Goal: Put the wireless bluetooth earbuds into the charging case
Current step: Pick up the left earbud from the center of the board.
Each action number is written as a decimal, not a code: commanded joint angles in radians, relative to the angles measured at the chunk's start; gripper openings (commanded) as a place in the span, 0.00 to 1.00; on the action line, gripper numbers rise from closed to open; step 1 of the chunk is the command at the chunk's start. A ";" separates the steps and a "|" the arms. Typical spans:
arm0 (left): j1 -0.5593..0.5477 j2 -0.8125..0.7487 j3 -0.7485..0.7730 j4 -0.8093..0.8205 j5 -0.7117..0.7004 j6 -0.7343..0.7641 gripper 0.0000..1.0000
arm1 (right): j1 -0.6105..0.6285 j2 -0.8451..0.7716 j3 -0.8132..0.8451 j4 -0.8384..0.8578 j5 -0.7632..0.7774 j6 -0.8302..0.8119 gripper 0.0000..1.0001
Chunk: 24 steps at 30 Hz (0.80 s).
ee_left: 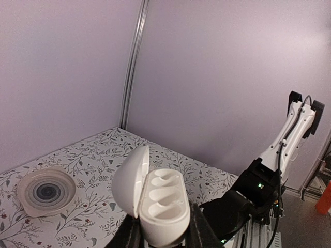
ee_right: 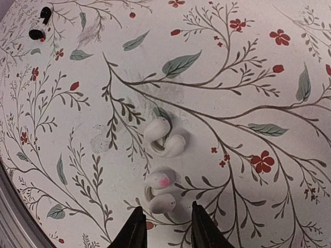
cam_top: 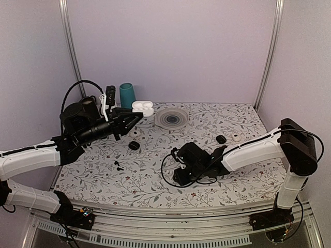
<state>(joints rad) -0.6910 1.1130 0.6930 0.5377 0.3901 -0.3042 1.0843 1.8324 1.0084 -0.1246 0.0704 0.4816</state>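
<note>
My left gripper [cam_top: 135, 117] is shut on an open white charging case [cam_top: 143, 107] and holds it above the table's back left. In the left wrist view the case [ee_left: 161, 199] has its lid swung back and both wells empty, with the left gripper [ee_left: 164, 230] clamping its base. My right gripper [ee_right: 167, 226] is open, low over the table, with its jaws just short of a white earbud [ee_right: 162, 194] that has a pink mark. A second white earbud [ee_right: 165, 139] lies just beyond it. In the top view one shows faintly just left of the right gripper [cam_top: 180, 174].
A pair of black earbuds [cam_top: 118, 166] lies at front left and also shows in the right wrist view [ee_right: 40, 23]. A black case [cam_top: 134, 145], a black piece [cam_top: 221, 139] and a white piece [cam_top: 236, 137] lie mid-table. A round ribbed dish [cam_top: 171, 118] and a teal cup [cam_top: 127, 95] stand at the back.
</note>
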 commanded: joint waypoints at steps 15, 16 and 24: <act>0.013 -0.006 0.010 0.019 0.008 -0.007 0.00 | 0.006 0.014 0.191 -0.203 -0.146 -0.118 0.25; 0.013 -0.008 0.010 0.018 0.006 -0.007 0.00 | 0.006 0.026 0.211 -0.219 -0.153 -0.118 0.25; 0.013 -0.010 0.010 0.016 0.007 -0.007 0.00 | 0.005 0.097 0.274 -0.271 -0.186 -0.117 0.25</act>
<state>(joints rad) -0.6910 1.1130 0.6930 0.5377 0.3916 -0.3046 1.0863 1.8900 1.2537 -0.3405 -0.0864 0.3759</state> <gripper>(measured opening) 0.232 0.253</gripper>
